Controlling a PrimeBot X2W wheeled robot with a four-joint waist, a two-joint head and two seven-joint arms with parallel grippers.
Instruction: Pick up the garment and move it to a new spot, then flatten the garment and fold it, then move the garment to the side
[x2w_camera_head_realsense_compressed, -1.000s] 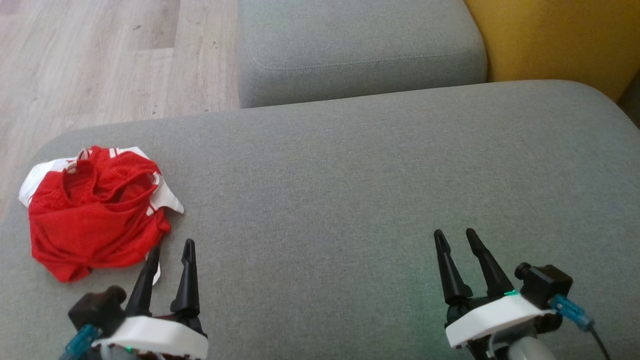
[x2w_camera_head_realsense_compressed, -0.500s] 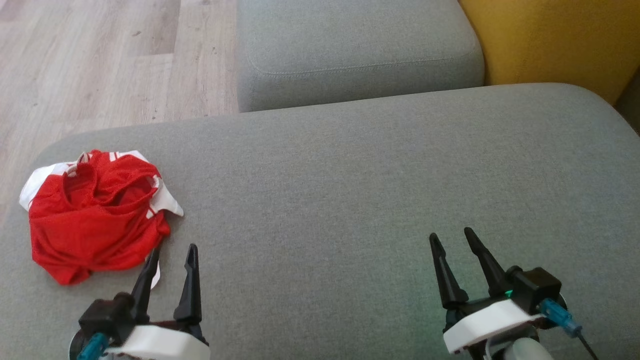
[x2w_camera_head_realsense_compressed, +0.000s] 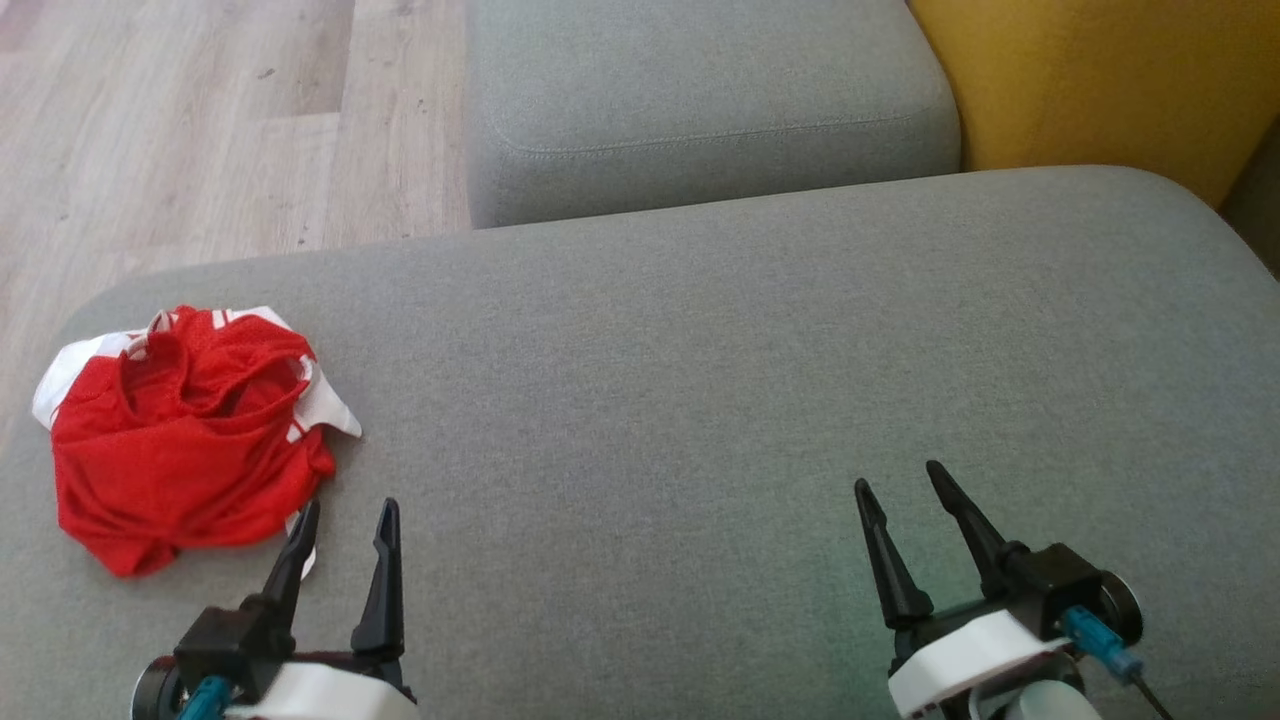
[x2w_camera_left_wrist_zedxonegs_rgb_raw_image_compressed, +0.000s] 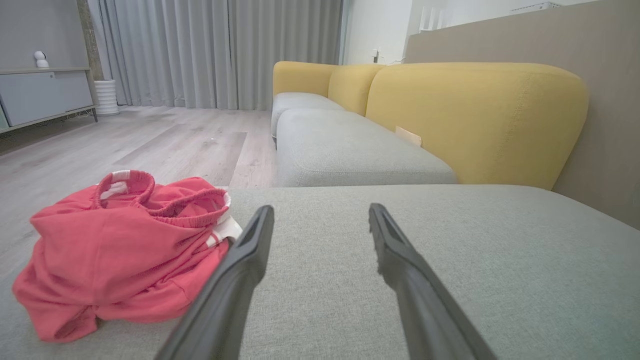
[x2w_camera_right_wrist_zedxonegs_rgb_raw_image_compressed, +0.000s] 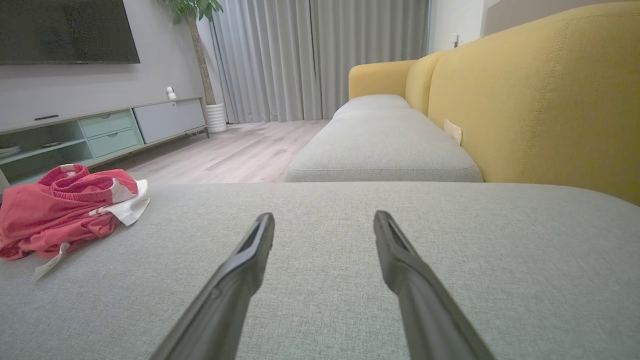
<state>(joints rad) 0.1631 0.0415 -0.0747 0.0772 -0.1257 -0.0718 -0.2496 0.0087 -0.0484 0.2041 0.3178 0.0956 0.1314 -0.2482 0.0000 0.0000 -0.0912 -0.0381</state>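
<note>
Head view: one red garment (x2w_camera_head_realsense_compressed: 185, 440) lies crumpled at the left edge of the sofa cushion (x2w_camera_head_realsense_compressed: 700, 350), near the floor (x2w_camera_head_realsense_compressed: 200, 130). The left gripper (x2w_camera_head_realsense_compressed: 350, 505) is just beside it, jaws released. The right gripper (x2w_camera_head_realsense_compressed: 898, 475) is well apart, jaws released.
Left wrist view: the garment (x2w_camera_left_wrist_zedxonegs_rgb_raw_image_compressed: 120, 250) lies left of the two fingers.
Right wrist view: open cushion surface lies ahead.

Garment (x2w_camera_head_realsense_compressed: 185, 440): red mesh cloth with white trim, crumpled in heap, unfolded. Elastic waistband seen gaping upward at top. Laid on grey cushion (x2w_camera_head_realsense_compressed: 700, 400) near its left edge, white corner spread flat beside heap.
</note>
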